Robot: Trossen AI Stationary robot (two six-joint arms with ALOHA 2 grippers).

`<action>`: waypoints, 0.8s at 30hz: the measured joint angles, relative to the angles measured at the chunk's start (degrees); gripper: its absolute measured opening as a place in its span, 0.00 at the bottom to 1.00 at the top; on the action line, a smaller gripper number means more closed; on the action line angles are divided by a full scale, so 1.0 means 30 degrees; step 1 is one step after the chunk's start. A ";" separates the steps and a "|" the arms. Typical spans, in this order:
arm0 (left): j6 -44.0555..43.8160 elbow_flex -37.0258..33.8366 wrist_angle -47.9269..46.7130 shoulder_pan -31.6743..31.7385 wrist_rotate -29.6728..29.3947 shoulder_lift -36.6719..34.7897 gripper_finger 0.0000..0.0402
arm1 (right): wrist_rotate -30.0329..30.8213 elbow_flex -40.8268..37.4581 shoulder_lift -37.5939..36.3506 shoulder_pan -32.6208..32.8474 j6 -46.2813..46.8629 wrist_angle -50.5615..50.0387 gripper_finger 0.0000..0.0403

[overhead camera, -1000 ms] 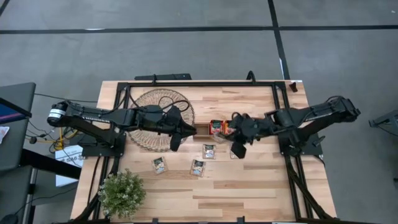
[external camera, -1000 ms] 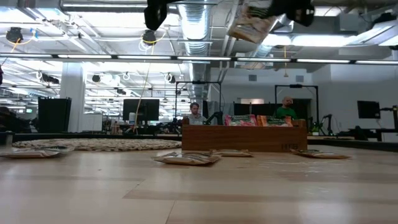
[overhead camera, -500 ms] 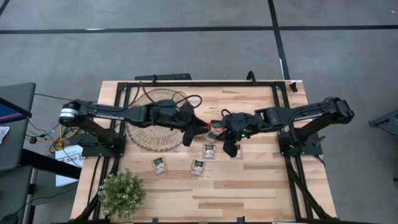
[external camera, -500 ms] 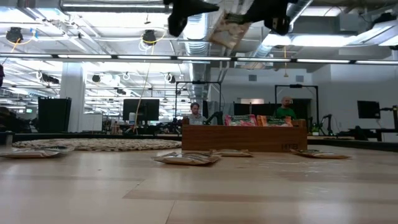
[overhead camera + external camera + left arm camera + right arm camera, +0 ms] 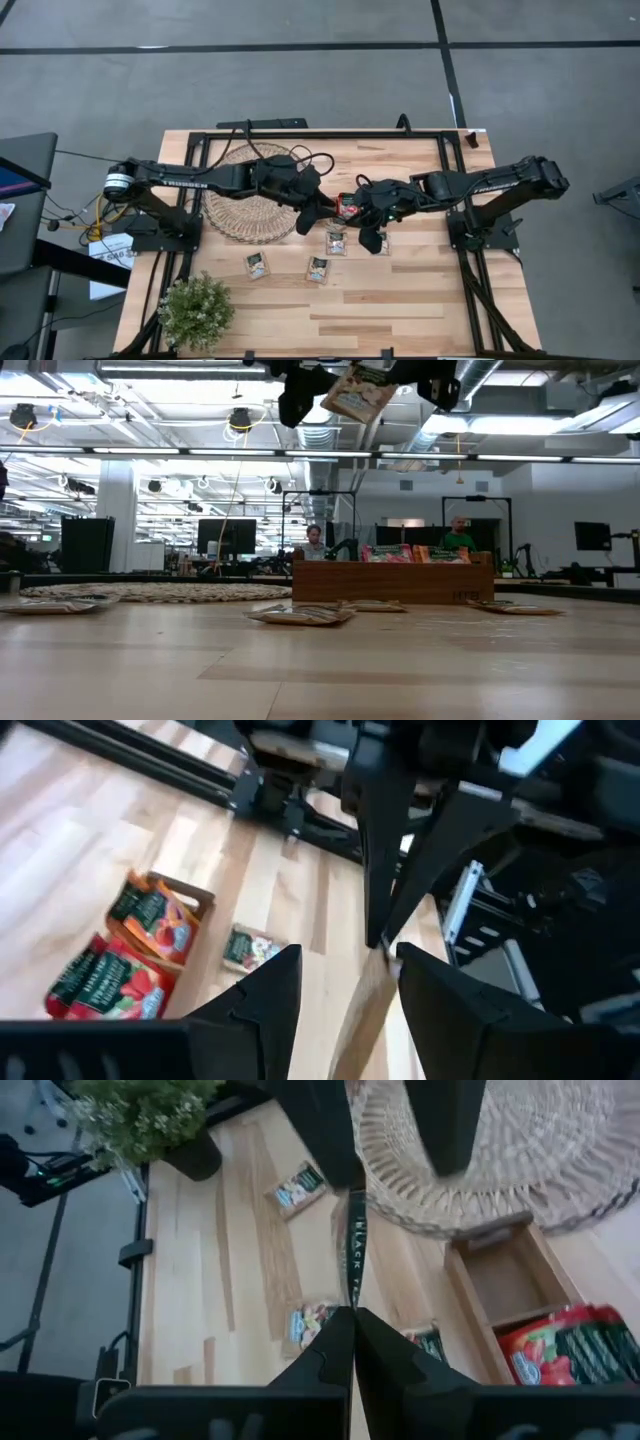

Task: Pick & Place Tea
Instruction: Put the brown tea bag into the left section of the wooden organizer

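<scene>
1. Above the middle of the table, a tea sachet (image 5: 357, 392) was held up in the air between the two grippers — seen edge-on in the right wrist view, it was pinched at one edge by the right gripper (image 5: 346, 1312), whose fingers were pressed together on it.
2. The left gripper (image 5: 345, 970) was placed at the sachet's opposite edge with its fingers apart, the paper lying between them but not clamped.
3. The step in hand was judged to be a hand-over of the sachet from the right arm to the left — or a release after one; which of the two could not be told.
4. For the next move, the left fingers would need to be closed squarely on the paper before the right pair is let go, otherwise the sachet would be dropped.
5. The wooden tray (image 5: 345, 207) was seen just below the grippers: red-orange sachets (image 5: 105, 980) were stood upright in some compartments, while the compartment nearest the woven mat (image 5: 520, 1140) was empty.
6. Four loose sachets (image 5: 318, 268) were left lying flat on the tabletop (image 5: 400, 310) in front of the tray, so the task was judged to be partly done.
</scene>
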 joint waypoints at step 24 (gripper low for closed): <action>-0.0053 0.0000 -0.0103 0.0004 0.1265 0.0000 0.19 | 0.0015 0.0627 0.0180 -0.0014 -0.0391 0.0091 0.00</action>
